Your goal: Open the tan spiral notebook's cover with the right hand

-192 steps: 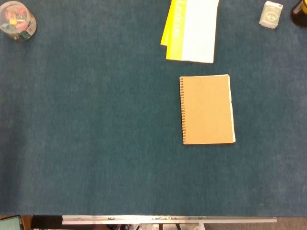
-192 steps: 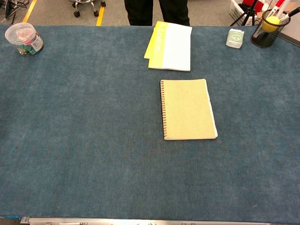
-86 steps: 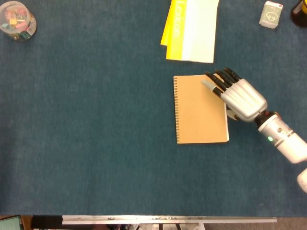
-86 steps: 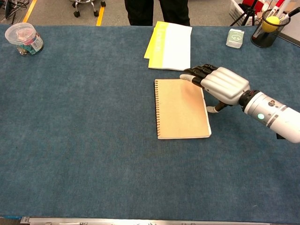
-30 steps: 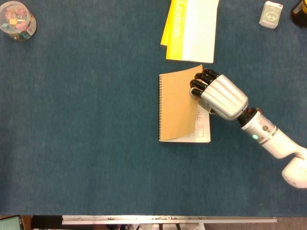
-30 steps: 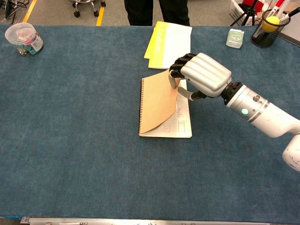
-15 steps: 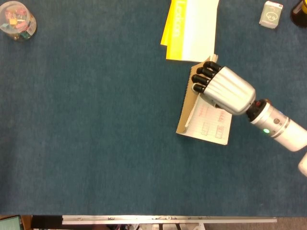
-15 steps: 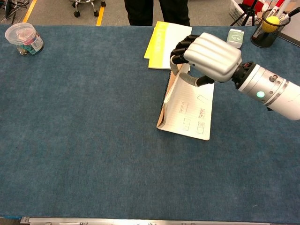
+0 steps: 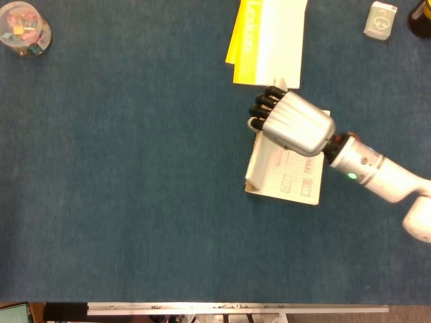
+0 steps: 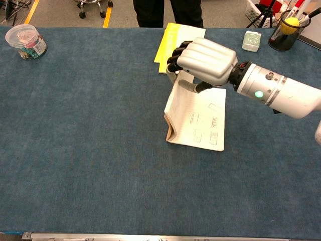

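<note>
My right hand [image 10: 203, 59] is curled over the far end of the tan spiral notebook [image 10: 195, 120], fingers [image 10: 175, 52] hooked on the lifted cover [image 10: 169, 113], which I hold raised on edge at the book's spine side. The notebook lies straight below my hand on the desk [image 10: 90, 150], its long axis running away from me, slightly slanted, with small drawn boxes and writing on the exposed ruled page [image 9: 289, 178]. The spine is to the left of my hand, so I judge the cover must swing further left and down to lie flat. My left hand is in neither view, so only the right is at the book. My knuckles hide where the fingertips meet the cover, and the spiral itself is hard to make out. The yellow and white booklet [image 10: 175, 37] sits just beyond the notebook, partly behind my hand.
</note>
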`<state>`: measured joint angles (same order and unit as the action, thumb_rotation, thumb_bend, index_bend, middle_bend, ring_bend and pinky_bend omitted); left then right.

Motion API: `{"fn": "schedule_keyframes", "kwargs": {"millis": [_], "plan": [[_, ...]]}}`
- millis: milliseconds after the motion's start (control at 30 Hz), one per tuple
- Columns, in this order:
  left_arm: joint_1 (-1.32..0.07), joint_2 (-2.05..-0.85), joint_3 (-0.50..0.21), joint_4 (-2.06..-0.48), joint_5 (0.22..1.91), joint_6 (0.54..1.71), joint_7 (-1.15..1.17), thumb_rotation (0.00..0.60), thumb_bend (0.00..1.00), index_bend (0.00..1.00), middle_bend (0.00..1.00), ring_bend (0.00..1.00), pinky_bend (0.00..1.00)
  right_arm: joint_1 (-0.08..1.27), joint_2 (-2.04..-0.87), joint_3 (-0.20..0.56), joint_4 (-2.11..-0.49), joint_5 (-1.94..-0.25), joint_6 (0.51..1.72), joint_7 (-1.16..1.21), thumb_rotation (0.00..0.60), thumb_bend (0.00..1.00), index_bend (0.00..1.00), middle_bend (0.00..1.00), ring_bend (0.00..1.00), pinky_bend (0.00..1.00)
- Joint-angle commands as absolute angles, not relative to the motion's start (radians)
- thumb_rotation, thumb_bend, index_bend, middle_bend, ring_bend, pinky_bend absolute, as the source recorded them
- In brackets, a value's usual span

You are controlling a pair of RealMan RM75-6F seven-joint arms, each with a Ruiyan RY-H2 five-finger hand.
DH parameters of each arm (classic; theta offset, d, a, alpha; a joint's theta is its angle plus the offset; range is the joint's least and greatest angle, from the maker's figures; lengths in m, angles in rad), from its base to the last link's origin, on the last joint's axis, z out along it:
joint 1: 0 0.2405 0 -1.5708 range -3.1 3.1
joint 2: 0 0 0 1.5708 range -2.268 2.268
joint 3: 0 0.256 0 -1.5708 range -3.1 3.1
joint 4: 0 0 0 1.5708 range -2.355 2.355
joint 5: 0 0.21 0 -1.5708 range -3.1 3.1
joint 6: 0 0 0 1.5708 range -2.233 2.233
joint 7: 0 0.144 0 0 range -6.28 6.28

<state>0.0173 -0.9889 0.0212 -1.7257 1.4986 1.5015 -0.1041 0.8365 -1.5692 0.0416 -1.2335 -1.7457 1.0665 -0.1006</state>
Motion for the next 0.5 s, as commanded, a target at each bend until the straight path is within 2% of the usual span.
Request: {"fn": "schedule_keyframes", "kwargs": {"millis": [33, 267, 500], "plan": [[0.018, -0.986, 0.023, -1.726, 1.499, 1.5, -0.109, 0.6, 0.51, 0.28, 0.25, 0.15, 0.17, 0.86, -1.604, 0.049, -1.203, -1.741, 1.05, -0.089, 0.6, 0.44, 0.76, 0.47, 0.34, 0.32], [0.021, -0.982, 0.027, -1.728, 1.502, 1.5, -0.119, 0.6, 0.51, 0.28, 0.25, 0.15, 0.17, 0.899, -1.68, 0.073, -1.131, -1.735, 1.047, -0.072, 0.6, 0.43, 0.75, 0.46, 0.34, 0.33], [0.025, -0.975, 0.03, -1.732, 1.501, 1.499, -0.128, 0.6, 0.51, 0.28, 0.25, 0.15, 0.17, 0.942, -1.781, 0.095, -1.019, -1.715, 1.028, -0.051, 0.6, 0.42, 0.67, 0.43, 0.33, 0.33]]}}
